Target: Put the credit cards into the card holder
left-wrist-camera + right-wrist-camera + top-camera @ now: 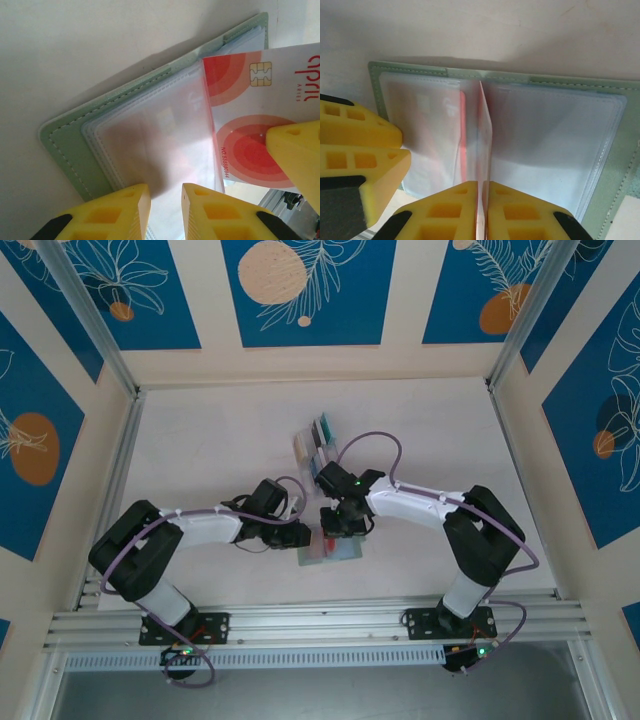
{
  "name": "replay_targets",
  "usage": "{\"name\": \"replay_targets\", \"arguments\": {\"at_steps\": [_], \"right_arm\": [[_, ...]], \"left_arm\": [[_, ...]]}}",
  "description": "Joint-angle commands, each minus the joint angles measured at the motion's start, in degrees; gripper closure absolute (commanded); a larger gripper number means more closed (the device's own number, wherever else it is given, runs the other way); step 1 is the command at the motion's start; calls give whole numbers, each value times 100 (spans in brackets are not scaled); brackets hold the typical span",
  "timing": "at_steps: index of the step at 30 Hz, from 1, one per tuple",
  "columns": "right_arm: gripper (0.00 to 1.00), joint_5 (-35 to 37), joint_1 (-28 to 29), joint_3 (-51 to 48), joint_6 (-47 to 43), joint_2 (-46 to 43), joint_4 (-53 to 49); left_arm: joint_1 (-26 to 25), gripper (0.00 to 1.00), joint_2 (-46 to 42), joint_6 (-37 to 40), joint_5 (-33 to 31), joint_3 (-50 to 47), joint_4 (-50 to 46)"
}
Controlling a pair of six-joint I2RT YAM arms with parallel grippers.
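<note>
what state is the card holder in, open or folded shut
Open, spread out: the right wrist view shows the card holder with clear pockets on both sides of its spine, green cover underneath.

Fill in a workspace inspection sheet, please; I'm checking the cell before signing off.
Surface: pale table, nothing spilled seen.
Job's things: card holder lies open; red credit card stands edge-on between its clear pockets.
Clutter: clear rack holding more cards.
Grippers: left gripper part open over a pocket leaf; right gripper shut on the card.
Cables: purple cables loop along both arms.
Surroundings: blue leaf-print panels; aluminium rail at the near edge.
</note>
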Motion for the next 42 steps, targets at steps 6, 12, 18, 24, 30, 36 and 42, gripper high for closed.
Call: {"name": "replay_targets", "arguments": {"at_steps": [6,12,18,24,30,36,42], "right_arm": [[97,-254,32,-23,-88,-39,-89],[100,-219,-74,-22,-203,-439,-247],[100,-404,-317,-191,-372,-1027,-259],[100,-1021,-568,-557,-560,-1356,138],[100,-1724,-674,-911,-751,-1264,698],[100,-2148,-836,-1134,-854,-1013,1041],[100,-2323,-912,-1265,-885,-738,1209]], "left_arm": [[-52,75,-26,-5,-235,-176,-409],[-46,75,-170,10,-167,-108,-509],[-2,74,-589,53,-68,-47,-725],[115,74,-813,182,-86,17,-1012],[193,75,-572,329,-192,132,-1171],[233,78,-264,386,-244,180,-1148],[279,79,-68,448,-297,187,-1158]]}}
